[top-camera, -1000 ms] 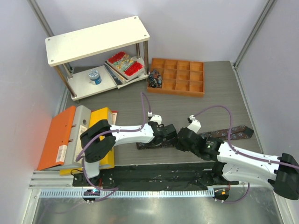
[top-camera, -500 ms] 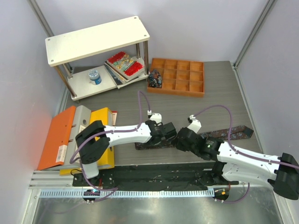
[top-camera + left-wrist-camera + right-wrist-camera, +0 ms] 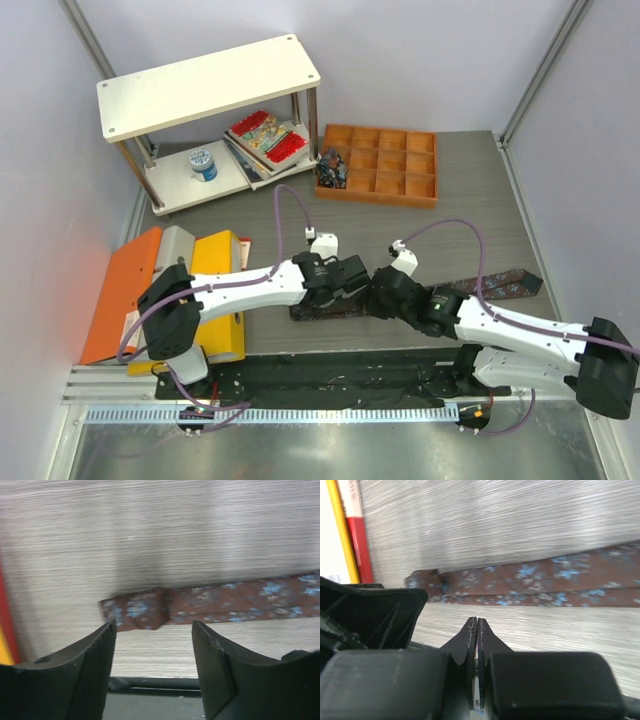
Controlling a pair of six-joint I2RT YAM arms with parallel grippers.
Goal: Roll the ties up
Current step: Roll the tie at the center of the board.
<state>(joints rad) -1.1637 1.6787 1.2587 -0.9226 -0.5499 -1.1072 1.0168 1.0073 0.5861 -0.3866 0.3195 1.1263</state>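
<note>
**Left jaws let go; tie end folded only once**

My left jaws have gone from narrow to wide within the last second. They now stand open and hold nothing, with the end of the tie lying just beyond the fingers. The left arm has also swung its elbow towards the binders. The right jaws are pressed shut and empty, close beside the left ones over the same stretch of tie.

The tie lies flat along the near side of the bench, running from under both wrists out to the right. Its left end shows one short fold, lying loose. I read that as a released grip. The roll is barely begun, and the fold may flop open unless something pins it.

At the back sits the orange tray, divided into compartments. A dark speckled bundle sits at its left end. It is probably a tie already rolled, though it is too small to be sure. The other compartments look empty. The shelf holds books and a small blue-and-white tub.
</note>
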